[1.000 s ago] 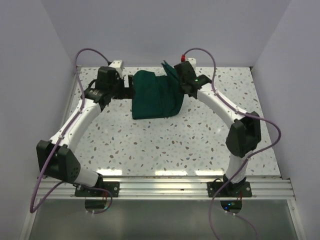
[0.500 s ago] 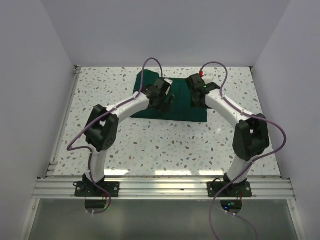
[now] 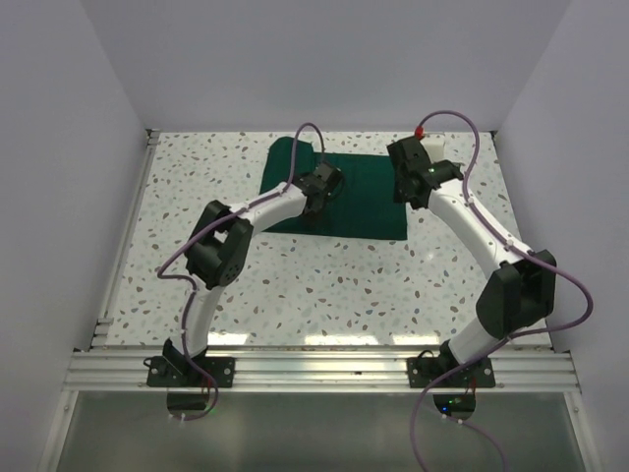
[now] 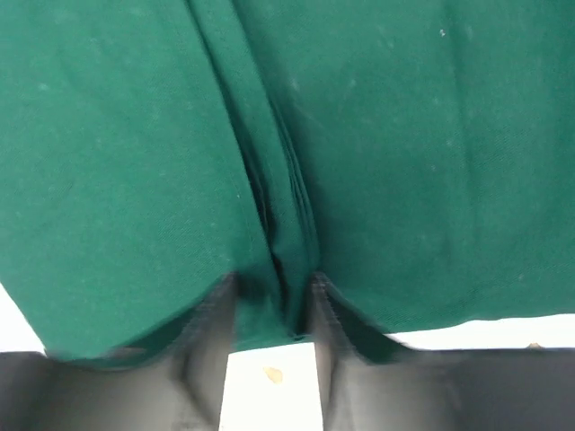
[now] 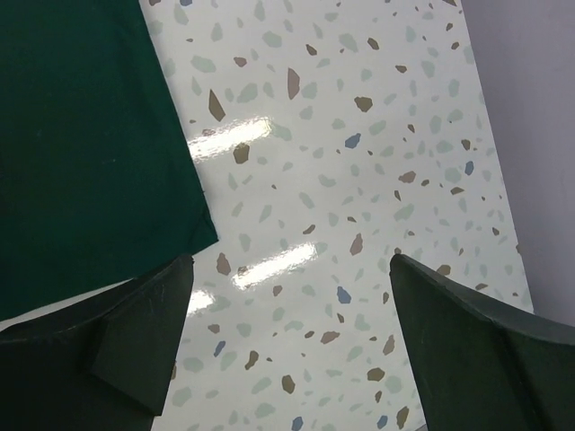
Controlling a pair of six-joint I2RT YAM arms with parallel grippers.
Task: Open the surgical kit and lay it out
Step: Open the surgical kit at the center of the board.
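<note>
**Entry: cloth-wrapped kit, mid-opening**

1. Cloth [image 3: 366, 205]. A second ago we logged it as a bunched packet with 1 flap held up at the far right. It now lies spread as a flat, wide rectangle at the far middle of the surface [image 3: 295, 285]. We judge that the 1st layer is opened. No tray or tools show, so we take them to be under the cloth, and more layers are probably still to be turned back.

2. Right hand [image 5: 289, 260]. It has let go of the flap and moved off past the cloth's right edge. Its fingers stand wide apart with nothing between them, over bare surface, and the cloth's corner sits just beside 1 finger.

3. Left hand [image 4: 272, 280]. It has swung in from the left side and now sits on the cloth near its front edge. Its fingers have drawn in about halfway and pinch a raised fold [image 4: 274, 197] that runs away from them. We read this as the start of the next pull.

4. Surroundings. We note 2 purple cables [image 3: 307, 133], 1 looping over the cloth's far edge, a metal rail [image 3: 324, 369] at the front, and plain walls on 3 sides.

5. Obstructions. The left forearm crosses the cloth's left portion, so a flap thrown that way could catch on it.
</note>
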